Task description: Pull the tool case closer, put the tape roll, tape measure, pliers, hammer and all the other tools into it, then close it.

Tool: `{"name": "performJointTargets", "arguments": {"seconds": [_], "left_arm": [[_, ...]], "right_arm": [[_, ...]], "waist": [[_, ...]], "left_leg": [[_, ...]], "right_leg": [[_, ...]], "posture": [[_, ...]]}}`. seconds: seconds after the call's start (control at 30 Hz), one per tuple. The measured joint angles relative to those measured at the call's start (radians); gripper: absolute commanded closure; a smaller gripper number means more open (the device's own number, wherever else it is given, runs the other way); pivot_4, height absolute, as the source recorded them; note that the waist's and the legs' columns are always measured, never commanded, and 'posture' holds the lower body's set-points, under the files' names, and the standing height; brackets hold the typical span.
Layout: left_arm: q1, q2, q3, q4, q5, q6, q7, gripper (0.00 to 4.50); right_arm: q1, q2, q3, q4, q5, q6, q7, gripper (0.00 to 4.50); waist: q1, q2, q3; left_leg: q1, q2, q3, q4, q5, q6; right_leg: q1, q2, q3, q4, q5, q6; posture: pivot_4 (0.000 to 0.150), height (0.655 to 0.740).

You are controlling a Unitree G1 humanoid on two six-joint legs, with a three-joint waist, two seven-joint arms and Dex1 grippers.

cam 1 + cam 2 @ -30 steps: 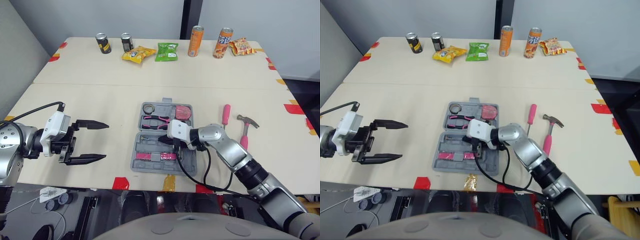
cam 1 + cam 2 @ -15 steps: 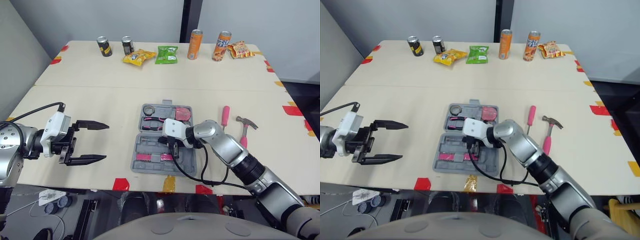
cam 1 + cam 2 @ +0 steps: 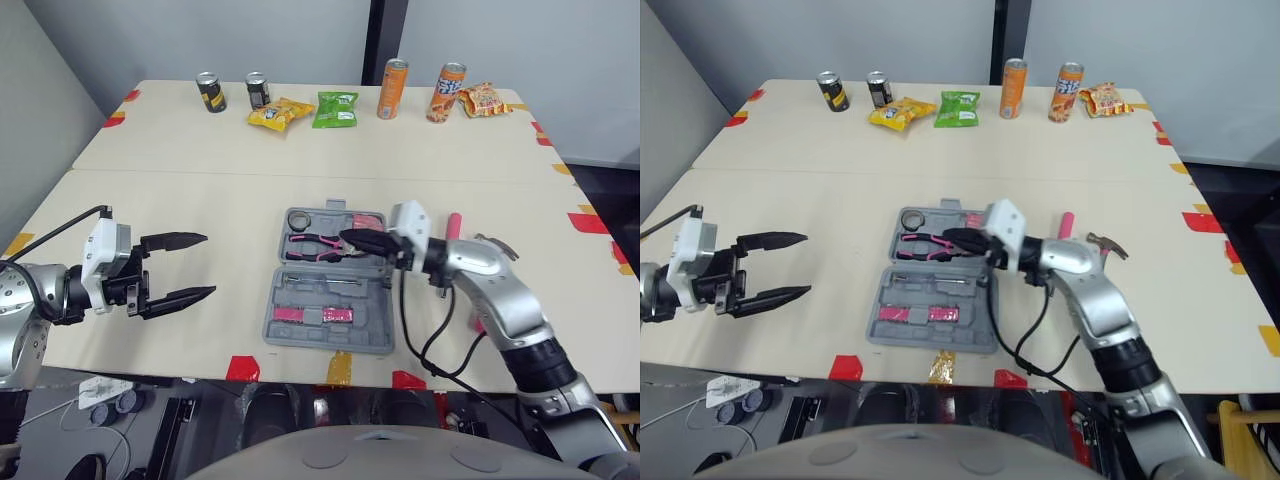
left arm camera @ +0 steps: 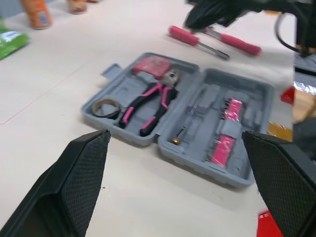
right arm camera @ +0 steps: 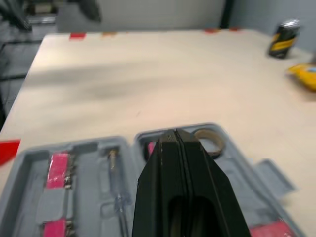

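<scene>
The grey tool case [image 3: 330,330] lies open near the table's front edge. Its far half holds the tape roll [image 3: 297,218], the pink-handled pliers [image 3: 312,244] and a red tape measure [image 4: 153,65]. The near half holds pink bit holders [image 3: 310,314] and a small driver [image 4: 178,135]. My right gripper [image 3: 346,238] is shut with nothing in it and hovers over the case's far half, pointing left beside the pliers. A pink screwdriver [image 3: 452,226] and the hammer [image 3: 1106,243] lie on the table right of the case, the hammer partly behind my right arm. My left gripper [image 3: 208,264] is open, left of the case.
Along the far table stand several cans [image 3: 208,90] [image 3: 392,87] and snack bags [image 3: 334,105]. Red and yellow tape patches [image 3: 240,367] mark the front edge below the case. Bare tabletop lies between my left gripper and the case.
My right gripper has lifted off the case's near half and swung round to point left over the far half. My left gripper shifted slightly. The case has not moved.
</scene>
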Motion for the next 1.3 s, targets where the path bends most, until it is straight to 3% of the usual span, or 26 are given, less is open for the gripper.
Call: {"name": "performJointTargets", "arguments": {"seconds": [0.13, 0.33, 0.37, 0.73, 0.77, 1.3], "left_arm": [[0.038, -0.069, 0.047, 0.007, 0.007, -0.004, 0.085, 0.00], [0.075, -0.159, 0.075, 0.056, 0.026, -0.030, 0.184, 0.00], [0.077, -0.170, 0.077, 0.067, 0.036, -0.040, 0.196, 0.00], [0.113, -0.209, 0.113, 0.405, 0.116, -0.186, 0.245, 0.00], [0.117, -0.209, 0.114, 0.422, 0.120, -0.191, 0.243, 0.00], [0.081, -0.206, 0.113, 0.486, 0.130, -0.234, 0.219, 0.00]], "right_arm": [[0.122, -0.087, -0.222, 0.025, 0.103, 0.013, 0.003, 4.47], [0.286, -0.115, -0.453, 0.212, 0.135, -0.106, 0.007, 4.47], [0.309, -0.116, -0.487, 0.243, 0.142, -0.131, 0.011, 3.94], [0.500, -0.122, -0.718, 0.656, 0.156, -0.348, 0.038, 0.21], [0.510, -0.121, -0.724, 0.673, 0.159, -0.356, 0.041, 0.05], [0.488, -0.121, -0.735, 0.724, 0.180, -0.403, 0.052, 0.05]], "waist": [[0.000, 0.000, 0.000], [-0.006, 0.000, 0.000], [-0.008, 0.000, 0.000], [-0.023, 0.001, 0.000], [-0.024, 0.001, 0.000], [-0.025, 0.001, 0.000]], "left_leg": [[0.000, 0.000, 0.000, -0.001, 0.000, 0.000], [0.000, 0.000, 0.000, -0.001, 0.000, 0.001], [0.000, 0.000, 0.000, -0.001, 0.000, 0.001], [0.001, 0.001, -0.001, -0.001, -0.004, 0.010], [0.001, 0.001, -0.001, -0.001, -0.004, 0.010], [0.001, 0.005, 0.000, -0.001, -0.004, 0.013]], "right_leg": [[0.001, 0.000, 0.000, -0.005, 0.000, 0.000], [0.001, 0.000, 0.000, -0.005, 0.000, 0.000], [0.001, 0.000, 0.000, -0.005, 0.000, 0.000], [0.002, 0.000, -0.002, -0.006, -0.001, -0.001], [0.002, 0.000, -0.002, -0.006, -0.001, -0.002], [0.002, 0.000, -0.003, -0.006, -0.001, -0.002]], "posture": [[0.150, 0.7400], [0.150, 0.7400], [0.150, 0.7400], [0.150, 0.7400], [0.150, 0.7400], [0.150, 0.7400]]}}
